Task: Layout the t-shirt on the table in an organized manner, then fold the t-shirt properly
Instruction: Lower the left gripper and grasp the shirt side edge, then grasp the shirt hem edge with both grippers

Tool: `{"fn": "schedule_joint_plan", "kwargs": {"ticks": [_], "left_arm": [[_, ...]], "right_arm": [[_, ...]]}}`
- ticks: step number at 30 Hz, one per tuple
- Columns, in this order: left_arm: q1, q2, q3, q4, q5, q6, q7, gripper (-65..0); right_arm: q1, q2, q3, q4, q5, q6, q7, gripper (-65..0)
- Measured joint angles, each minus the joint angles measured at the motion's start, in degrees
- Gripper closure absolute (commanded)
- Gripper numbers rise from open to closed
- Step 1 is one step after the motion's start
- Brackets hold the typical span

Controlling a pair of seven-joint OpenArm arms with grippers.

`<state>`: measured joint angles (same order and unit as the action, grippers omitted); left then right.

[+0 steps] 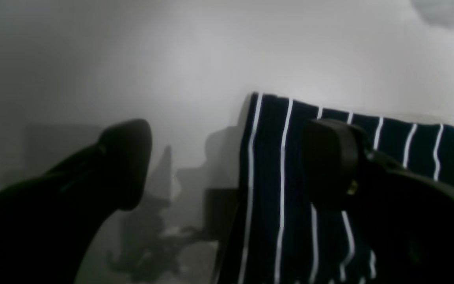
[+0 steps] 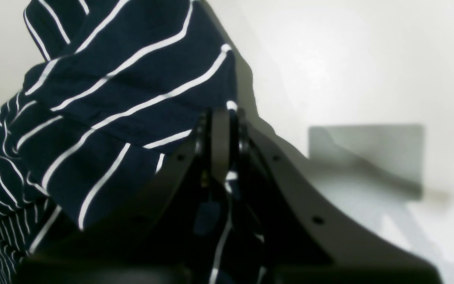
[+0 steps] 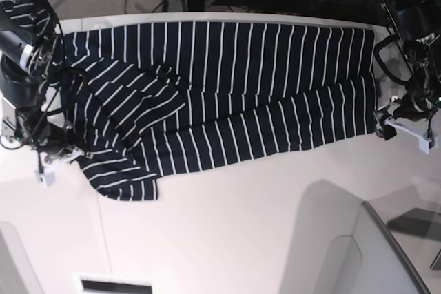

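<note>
The base view alone shows the whole shirt (image 3: pixel 227 94): it lies spread across the far half of the white counter (image 3: pixel 234 232), its long axis running side to side, the stripes crossing that axis. Its far edge lies straight along the counter's far edge. The part toward the right arm is rumpled, with a folded flap and a corner hanging toward the counter's near side; the part toward the left arm lies flatter, with a crease running along the middle.

The left wrist view shows what the base view cannot: the left fingers (image 1: pixel 227 165) stand wide apart with nothing between them. One finger (image 1: pixel 126 157) is over bare counter beside the shirt's edge; the other sits over the striped cloth, and whether it touches the cloth cannot be told. In the base view this arm is at the shirt's end, just beside its corner.

The right wrist view shows the right fingers (image 2: pixel 221 146) pressed together on a pinch of shirt, the cloth bunching up and away from them in folds. In the base view these fingers (image 3: pixel 58 148) are at the shirt's opposite end, by the rumpled corner, though the grip itself is too small to make out there.
</note>
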<state>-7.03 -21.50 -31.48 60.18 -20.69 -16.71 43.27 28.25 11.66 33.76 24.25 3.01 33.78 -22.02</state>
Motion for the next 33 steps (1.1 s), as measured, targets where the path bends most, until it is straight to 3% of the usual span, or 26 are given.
{"fn": "schedule_joint_plan", "kwargs": {"ticks": [7,13,15,17,20,23,33], "left_arm": [[-5.68,0.28,0.48,-14.64,0.09,-2.54,-5.92,-56.1],[-6.1,0.02,7.41,-17.55,-0.15,-2.84,-13.57,-55.5],[-6.88,0.04,7.96,-19.85,-0.35,-2.86,-15.89,-50.4],[-8.09,-0.33,9.03,-22.43,-0.5,-2.84,-17.55,-41.3],[-8.87,-0.76,11.41,-25.16,-0.81,-2.62,-20.94,-23.7],[-8.68,-0.59,13.09,-25.46,-1.6,-2.67,-22.36,-2.0],[-14.32,0.2,14.51,-26.21,0.31,-2.86,-17.09,0.0]], "right_arm": [[-0.04,0.02,0.0,0.0,-0.07,0.11,0.0,0.0],[-0.04,0.0,0.0,0.0,-0.07,0.13,0.0,0.0],[-0.04,0.0,0.0,0.0,-0.07,0.13,0.0,0.0],[-0.04,0.09,0.0,0.0,-0.04,0.13,0.02,0.0],[-0.22,-0.02,0.0,0.0,-0.04,0.13,0.15,0.0],[-0.39,-0.11,0.0,0.0,0.15,0.17,0.42,0.0],[-0.52,-0.26,-1.73,6.03,0.07,0.11,0.02,0.0]]}}
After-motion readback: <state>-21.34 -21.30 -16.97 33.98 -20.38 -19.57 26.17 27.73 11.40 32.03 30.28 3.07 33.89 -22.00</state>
